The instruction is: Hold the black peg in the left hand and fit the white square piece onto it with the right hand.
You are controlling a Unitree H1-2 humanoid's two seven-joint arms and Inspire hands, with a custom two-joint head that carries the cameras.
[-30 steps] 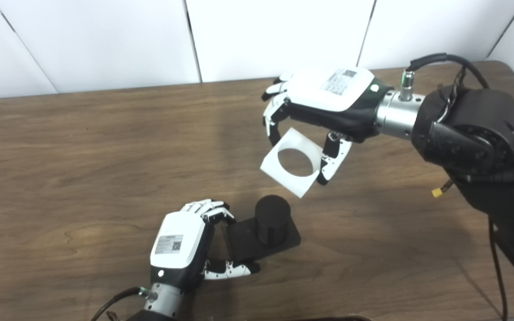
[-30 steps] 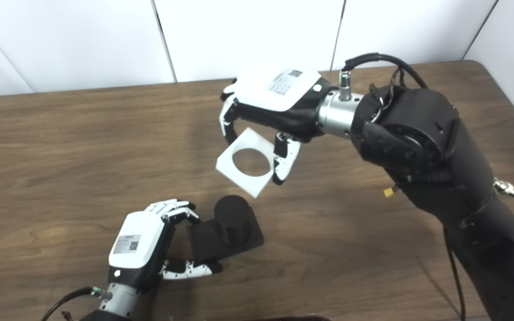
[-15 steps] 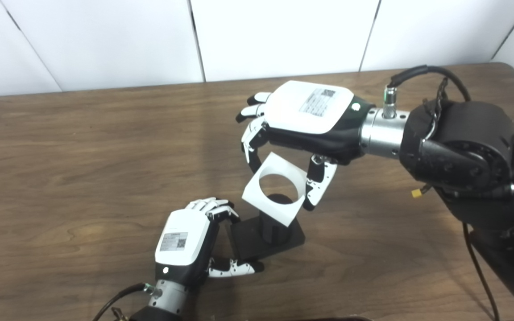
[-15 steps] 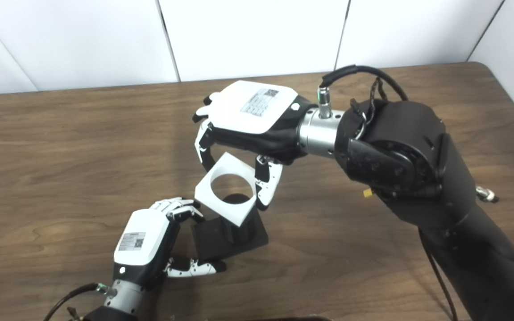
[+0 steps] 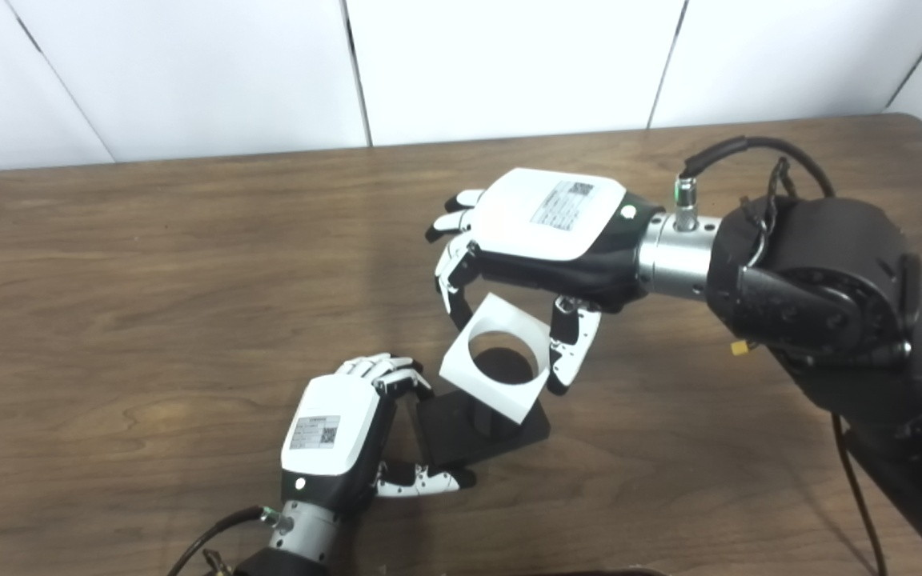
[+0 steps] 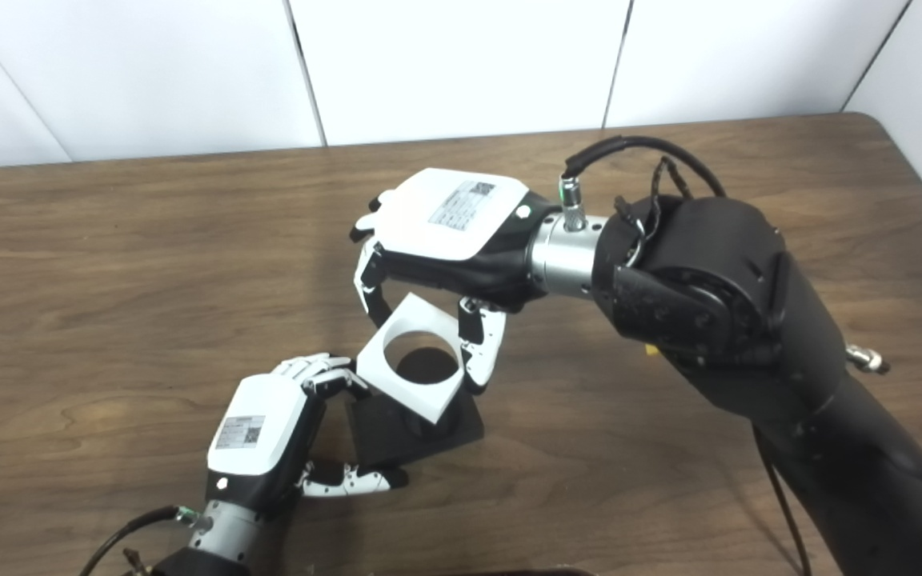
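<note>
The right hand has carried the white square piece down over the black peg, whose top shows through its hole. The left hand clasps the peg's black base on the table.

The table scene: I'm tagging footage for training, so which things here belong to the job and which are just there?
In the job:
- black peg on its black base, steadied by the left robot hand
- white square piece, held by the right robot hand over the peg

Just there:
- wooden table
- white wall panels
</note>
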